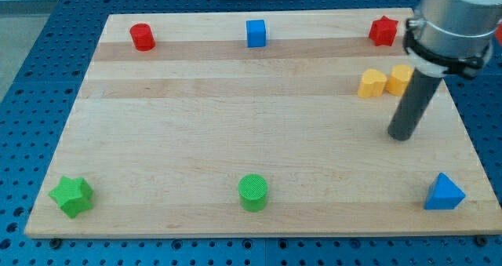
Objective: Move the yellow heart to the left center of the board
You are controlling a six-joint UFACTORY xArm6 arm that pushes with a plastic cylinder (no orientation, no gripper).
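Tip [401, 136] down on the wooden board [235, 140], near the right edge, just below two yellow blocks; no claw fitted, so no spread or pinch to tell. Left to right: green star [71, 196] at bottom-left corner, red cylinder [142, 37] top left, blue cube [256, 33] top middle, green cylinder [252, 192] bottom middle, yellow heart [372, 84] touching a second yellow block [398, 79], red star [383, 30] top right, blue triangle [444, 193] bottom right. Blue pegboard surround [31, 70]. Wide bare middle and left centre.
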